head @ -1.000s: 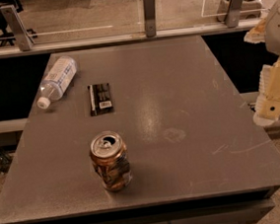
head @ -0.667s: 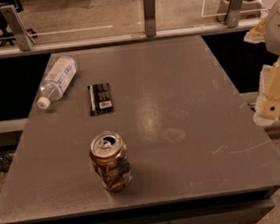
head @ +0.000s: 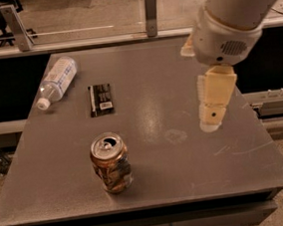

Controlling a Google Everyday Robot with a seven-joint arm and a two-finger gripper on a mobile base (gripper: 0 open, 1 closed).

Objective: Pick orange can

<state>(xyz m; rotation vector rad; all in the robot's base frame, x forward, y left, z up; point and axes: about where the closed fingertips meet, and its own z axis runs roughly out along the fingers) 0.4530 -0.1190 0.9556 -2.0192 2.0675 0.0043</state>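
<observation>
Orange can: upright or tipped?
Upright: the orange can stands on its base, silver top up. The gripper hangs clear of it, above the table.

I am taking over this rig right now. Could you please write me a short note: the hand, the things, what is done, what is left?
The hand hangs above the right part of the table, well apart from the can, with nothing seen in it.
The orange can stands upright at front left.
A plastic bottle lies at back left, a black packet beside it.
Done: no grasp yet.
Left: reach the can, grasp, lift.
</observation>
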